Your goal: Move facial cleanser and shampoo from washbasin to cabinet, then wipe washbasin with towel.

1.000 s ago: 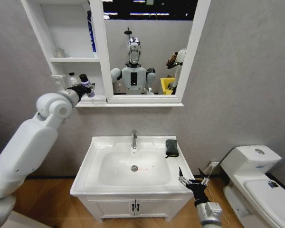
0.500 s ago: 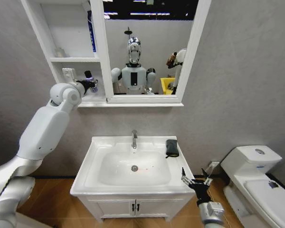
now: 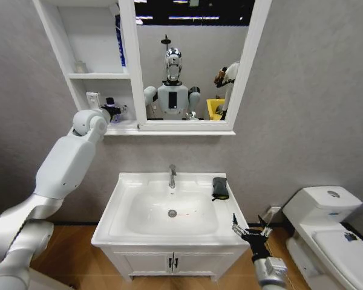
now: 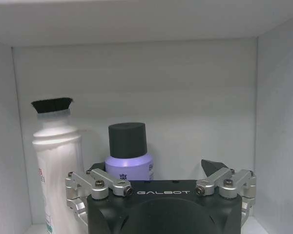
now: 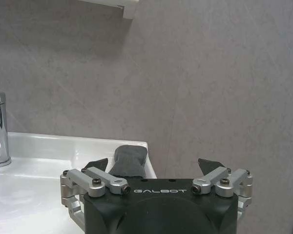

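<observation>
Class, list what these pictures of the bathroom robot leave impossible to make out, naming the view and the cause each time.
- Left wrist view: the purple bottle's lower body and label, hidden behind the left gripper.
- Left wrist view: the white bottle's base, cut off by the frame edge.
- Right wrist view: the towel's near end, hidden behind the right gripper.
- Head view: the cabinet's small shelf items, too small to identify.

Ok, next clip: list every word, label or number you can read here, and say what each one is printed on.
"GALBOT": on the black body of the left gripper.
"GALBOT": on the black body of the right gripper.
Lavender bottle with dark cap: one dark character on its label, too cut off to read.
White bottle with black cap: small red and green print, too blurred to read.
</observation>
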### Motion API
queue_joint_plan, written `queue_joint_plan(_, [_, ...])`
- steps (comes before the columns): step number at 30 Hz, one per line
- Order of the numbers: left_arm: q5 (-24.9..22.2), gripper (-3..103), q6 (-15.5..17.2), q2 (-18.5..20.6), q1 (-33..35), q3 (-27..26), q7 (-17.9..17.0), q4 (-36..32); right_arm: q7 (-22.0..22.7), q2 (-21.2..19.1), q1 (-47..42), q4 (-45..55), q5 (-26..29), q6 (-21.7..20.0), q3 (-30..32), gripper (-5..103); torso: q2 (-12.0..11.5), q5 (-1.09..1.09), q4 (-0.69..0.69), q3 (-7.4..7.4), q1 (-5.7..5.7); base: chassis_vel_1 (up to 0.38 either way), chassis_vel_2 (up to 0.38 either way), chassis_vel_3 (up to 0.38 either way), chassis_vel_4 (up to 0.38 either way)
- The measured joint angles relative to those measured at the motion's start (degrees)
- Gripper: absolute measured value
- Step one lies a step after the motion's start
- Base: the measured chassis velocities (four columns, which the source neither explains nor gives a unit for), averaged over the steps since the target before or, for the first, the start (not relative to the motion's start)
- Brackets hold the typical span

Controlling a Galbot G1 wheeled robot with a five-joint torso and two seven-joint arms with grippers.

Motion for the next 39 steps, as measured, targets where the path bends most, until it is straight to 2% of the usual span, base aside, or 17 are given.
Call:
queue_joint_plan(8, [0.6,100,-0.1,1.4,2.5,-2.7,-1.1,-4.0,0.0,0.1,0.0,0.5,0.0,-0.8,-0.2,100,0.0,0.0,0.02,-0.02,-0.03,0.0,0.0,0.0,0.0])
queue_joint_plan(11, [-0.6,100,0.1,2.7,4.6,-3.9,-1.6,-7.2,0.0,0.0,0.3,0.8,-0.2,-1.3,-0.6,100,0.0,0.0,0.02,-0.02,-0.04,0.0,0.0,0.0,0.0])
queue_joint_plan(21, [-2.4,100,0.1,4.8,8.1,-6.7,-1.9,-11.6,0.0,0.0,0.6,1.8,-0.6,-2.4,-1.1,100,0.0,0.0,0.02,-0.02,-0.05,0.0,0.0,0.0,0.0])
queue_joint_plan(25, [-3.9,100,0.6,6.4,10.5,-8.6,-3.2,-15.4,0.0,0.0,0.6,2.1,-0.6,-2.6,-1.1,100,0.0,0.01,0.02,-0.02,-0.04,0.0,0.0,0.0,0.0])
queue_joint_plan(27, [-6.0,100,1.0,9.0,14.2,-11.1,-5.1,-21.5,0.0,0.0,0.7,2.6,-0.6,-2.9,-1.1,100,0.0,-0.01,0.02,-0.02,-0.04,0.0,0.0,0.0,0.0])
queue_joint_plan(30, [-6.5,100,0.9,10.5,16.6,-12.8,-5.9,-24.6,0.1,0.0,0.8,2.9,-0.6,-3.2,-1.1,100,0.0,0.01,0.03,-0.02,-0.05,0.0,0.0,0.0,0.0])
queue_joint_plan(33, [-9.4,100,0.3,13.2,27.4,-20.3,-8.5,-33.4,0.1,0.0,1.3,3.9,-0.5,-4.3,-1.4,100,0.0,0.02,0.04,-0.03,-0.06,0.0,0.0,0.0,0.0])
queue_joint_plan(34, [-9.4,100,0.3,13.2,27.4,-20.3,-8.5,-33.4,0.1,0.0,1.3,3.9,-0.5,-4.3,-1.4,100,0.0,0.02,0.04,-0.03,-0.06,0.0,0.0,0.0,0.0])
queue_joint_plan(35, [-10.1,100,-0.1,13.2,32.6,-23.4,-9.2,-36.4,0.1,0.0,1.5,4.1,-0.3,-4.4,-1.4,100,0.0,0.0,0.03,-0.03,-0.07,0.0,0.0,0.0,0.0])
queue_joint_plan(36, [-9.4,100,-0.6,12.8,38.0,-26.5,-9.3,-39.1,0.1,0.0,1.7,4.4,-0.2,-4.6,-1.4,100,0.0,-0.01,0.03,-0.03,-0.06,0.0,0.0,0.0,0.0])
queue_joint_plan(37, [-9.4,100,-0.6,12.8,38.0,-26.5,-9.3,-39.1,0.1,0.0,1.7,4.4,-0.2,-4.6,-1.4,100,0.0,-0.01,0.03,-0.03,-0.06,0.0,0.0,0.0,0.0])
queue_joint_plan(38, [-5.5,100,-2.4,11.0,47.3,-31.9,-7.1,-42.8,0.0,0.0,1.8,4.9,0.1,-5.0,-1.4,100,0.0,0.01,0.01,-0.03,-0.06,0.0,0.0,0.0,0.0])
queue_joint_plan(39, [-5.5,100,-2.4,11.0,47.3,-31.9,-7.1,-42.8,0.0,0.0,1.8,4.9,0.1,-5.0,-1.4,100,0.0,0.01,0.01,-0.03,-0.06,0.0,0.0,0.0,0.0])
